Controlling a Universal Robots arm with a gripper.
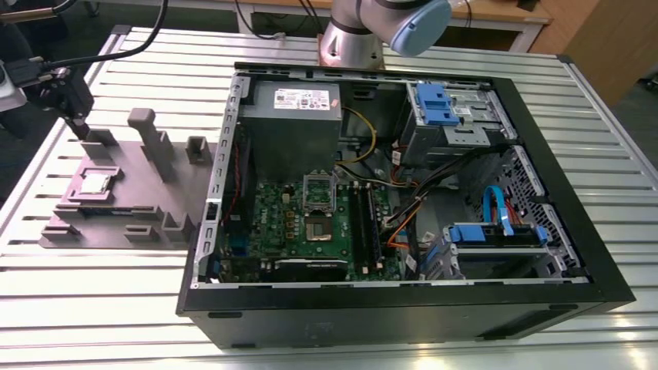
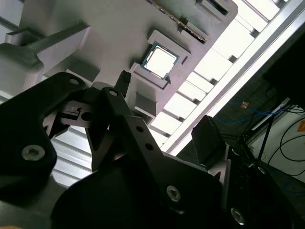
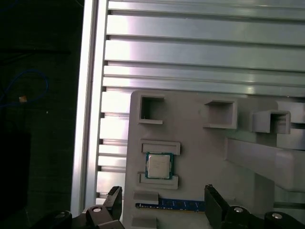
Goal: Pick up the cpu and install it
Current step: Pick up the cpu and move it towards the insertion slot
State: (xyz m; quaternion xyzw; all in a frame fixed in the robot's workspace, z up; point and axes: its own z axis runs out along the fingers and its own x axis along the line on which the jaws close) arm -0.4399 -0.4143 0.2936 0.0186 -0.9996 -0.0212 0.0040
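Observation:
The cpu (image 1: 95, 183) is a small silvery square chip lying flat in a recess of the grey holder block (image 1: 154, 200), at the exterior view's left beside the open computer case. In both wrist views it lies between two raised lips, cpu (image 3: 158, 165) and cpu (image 2: 160, 60). My gripper (image 1: 74, 116) hangs above the far end of the block, apart from the chip. It is open, gripper (image 3: 162, 198), with its black fingertips (image 3: 114, 195) spread wide and nothing between them. The motherboard's socket (image 1: 319, 229) sits inside the case.
The black computer case (image 1: 575, 254) lies on its side on a slatted aluminium table (image 1: 92, 293), with a grey power supply (image 1: 293, 108), drive bays with blue clips (image 1: 437, 104) and loose cables. Upright posts (image 1: 144, 127) rise from the holder block. A memory stick (image 3: 171, 205) lies on the block near the chip.

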